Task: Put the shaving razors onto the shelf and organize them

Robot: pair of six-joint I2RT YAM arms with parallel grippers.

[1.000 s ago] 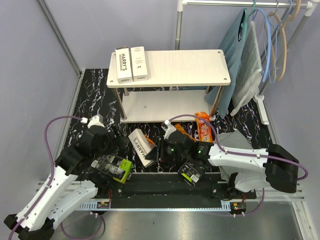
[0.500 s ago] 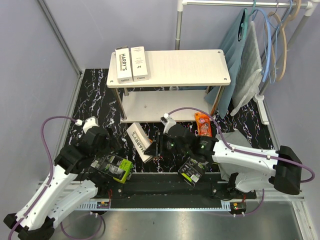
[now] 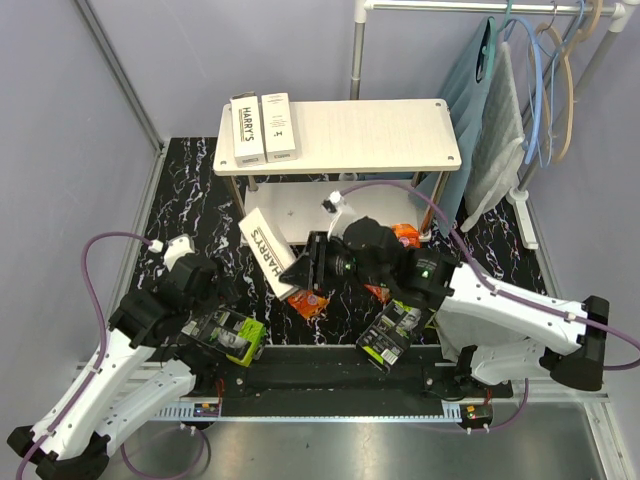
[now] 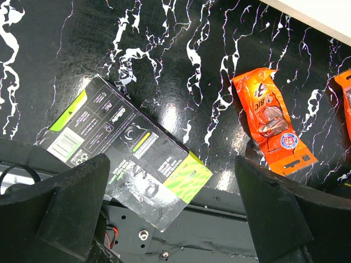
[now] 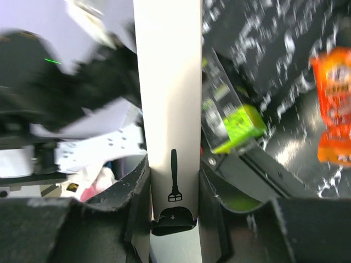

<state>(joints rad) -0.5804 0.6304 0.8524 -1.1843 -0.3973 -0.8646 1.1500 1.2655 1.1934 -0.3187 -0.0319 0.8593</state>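
while the right gripper [image 3: 300,270] is pinching the white harry's box [image 3: 262,250], step: carrying it, apparently clear of the floor [image 3: 190,200], before the shelf [image 3: 400,130].
next move: needing a lift onto its top, beside two boxes [image 3: 262,128].
left gripper [image 4: 173,203]: hanging spread above the black-and-green pack [image 4: 131,159].
right wrist view: showing the pinch, hidden from above.

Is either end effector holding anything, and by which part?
The right end effector clamps the long white cardboard Harry's box by one short end; the left end effector holds nothing.
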